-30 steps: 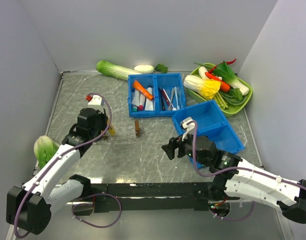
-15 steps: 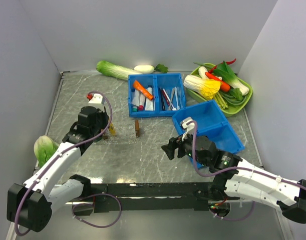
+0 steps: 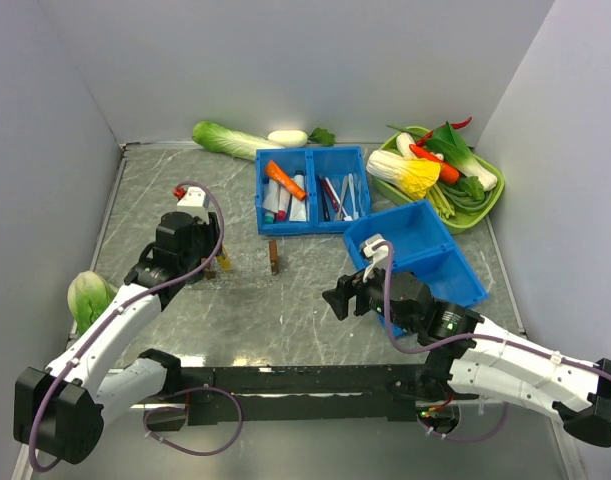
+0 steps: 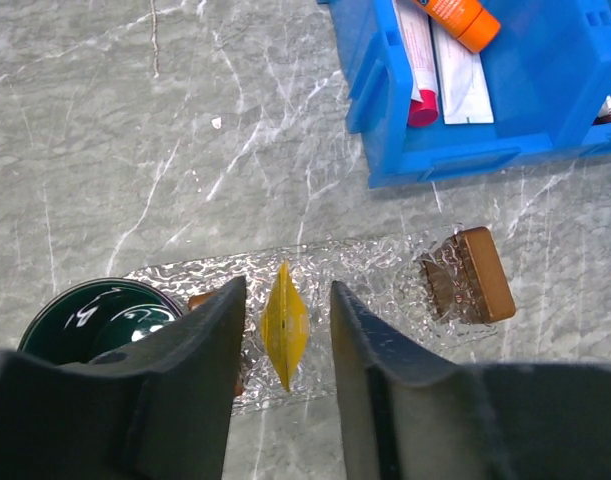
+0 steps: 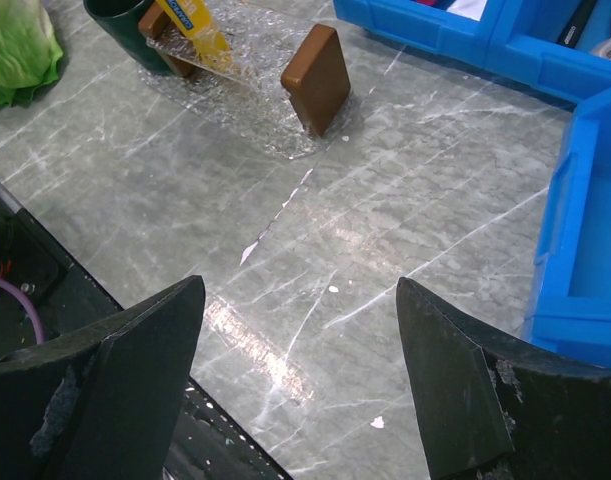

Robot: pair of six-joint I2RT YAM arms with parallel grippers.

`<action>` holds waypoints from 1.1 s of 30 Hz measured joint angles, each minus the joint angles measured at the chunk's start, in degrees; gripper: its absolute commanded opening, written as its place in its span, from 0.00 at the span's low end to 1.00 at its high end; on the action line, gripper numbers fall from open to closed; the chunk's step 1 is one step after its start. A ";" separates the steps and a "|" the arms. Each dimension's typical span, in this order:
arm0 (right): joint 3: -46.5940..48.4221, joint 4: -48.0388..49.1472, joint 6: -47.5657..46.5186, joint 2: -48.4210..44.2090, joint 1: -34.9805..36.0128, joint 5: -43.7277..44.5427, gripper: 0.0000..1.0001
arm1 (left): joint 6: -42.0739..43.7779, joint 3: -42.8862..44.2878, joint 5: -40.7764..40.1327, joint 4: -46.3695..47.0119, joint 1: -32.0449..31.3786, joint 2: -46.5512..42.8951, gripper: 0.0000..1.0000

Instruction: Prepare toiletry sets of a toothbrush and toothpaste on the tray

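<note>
Grey marble tabletop (image 3: pixel 315 300), white walls. Yellow toothpaste (image 4: pixel 285 330) on clear tray (image 4: pixel 385 265), directly between left tool (image 4: pixel 287 292) fingers, untouched, long axis parallel to them. Left tool part-open, empty. Right tool (image 5: pixel 297 290) wide, empty, well apart.

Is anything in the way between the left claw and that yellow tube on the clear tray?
Nothing visible. The yellow tube sits on the clear tray, directly between the open fingers of the left claw, with a small gap on each side.

A green plastic vegetable dish (image 3: pixel 493 203) sits in the grey counter's (image 3: pixel 285 310) far right corner. A leafy green cabbage (image 3: pixel 88 298) lies at its left edge.
</note>
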 measured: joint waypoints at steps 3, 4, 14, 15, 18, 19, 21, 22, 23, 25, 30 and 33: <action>0.00 0.00 0.00 0.00 0.00 -0.15 0.85 | 0.09 0.09 0.46 0.02 0.00 -0.04 0.56; 0.00 0.00 0.00 -0.02 0.00 -0.15 0.85 | 0.15 0.09 0.68 0.02 0.00 -0.13 0.61; 0.63 -3.32 0.13 -0.02 0.00 0.20 0.82 | 1.33 0.09 2.54 1.36 0.00 -6.25 0.94; 1.07 -4.26 0.09 -0.04 0.00 0.37 0.82 | 1.51 0.09 2.62 1.88 0.00 -7.06 0.96; 5.29 -9.66 -0.52 0.52 0.00 1.95 0.82 | 1.42 1.29 3.69 3.43 0.24 -8.52 0.99; 7.63 -11.78 -0.92 1.09 0.00 2.80 0.84 | 1.33 2.43 4.02 3.65 0.31 -8.17 0.99; 12.70 -14.49 -2.16 2.82 -0.02 4.74 0.85 | 0.96 6.91 5.01 4.33 0.59 -5.46 0.98; 15.34 -15.61 -3.17 4.17 -0.35 5.60 0.86 | 0.74 10.34 5.88 4.68 0.85 -2.95 0.98; 17.68 -16.09 -4.20 5.70 -0.76 6.14 0.86 | 0.35 13.16 6.58 5.81 1.09 -0.76 0.98; 21.94 -16.76 -6.36 9.16 -2.97 5.62 0.84 | -0.79 16.06 8.55 9.35 2.12 2.95 0.98; 30.51 -15.67 -10.03 21.00 -13.90 -2.67 0.82 | -4.96 13.75 12.44 10.78 5.09 5.31 0.98; 37.27 -14.67 -13.46 32.83 -16.28 -5.97 0.81 | -6.71 10.69 13.44 10.69 5.25 4.13 0.98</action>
